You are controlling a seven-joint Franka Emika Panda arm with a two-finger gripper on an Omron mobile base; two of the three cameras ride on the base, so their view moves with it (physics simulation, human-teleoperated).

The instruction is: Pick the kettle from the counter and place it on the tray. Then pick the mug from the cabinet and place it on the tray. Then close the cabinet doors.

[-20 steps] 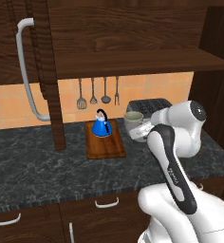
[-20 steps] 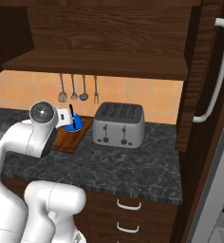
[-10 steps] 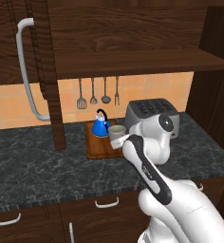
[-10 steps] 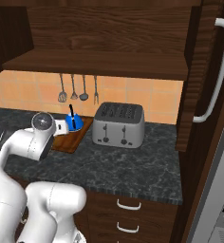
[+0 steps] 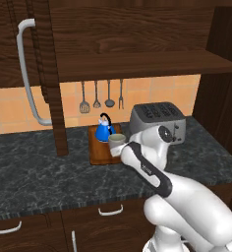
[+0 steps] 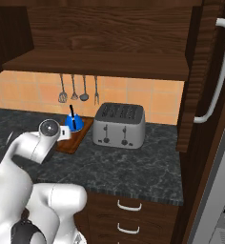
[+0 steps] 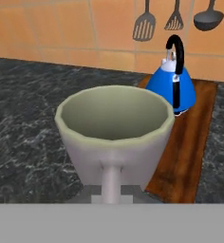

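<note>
Kettle: the kettle (image 5: 104, 129) is already sitting upright on the tray (image 5: 99, 152), toward its back end near the wall; that part is looking done.
Mug: the mug (image 7: 114, 135) is being held up in the air, upright, mouth open to the top, handle facing the hand; in the left base view it (image 5: 116, 141) is hanging over the tray's near right part, just in front of the kettle.
Gripper: the gripper (image 5: 117, 149) is clenching the mug by its handle, jaws closed about as far as they go; the fingertips themselves are visible in front of the mug.
Tray: it is lying on the counter (image 5: 34, 172) left of the toaster (image 5: 157, 120), with bare wood in front of the kettle, seemingly enough for the mug.
Cabinet: the shelf (image 5: 137, 64) is lying open, and both doors are standing swung out, one at the left (image 5: 49, 74) and one at the right (image 6: 202, 76).
Progress: I am judging the task as roughly past half; the mug is out of the cabinet but not yet set down.
Remaining: lowering and releasing the mug on the tray, then shutting both doors.
</note>
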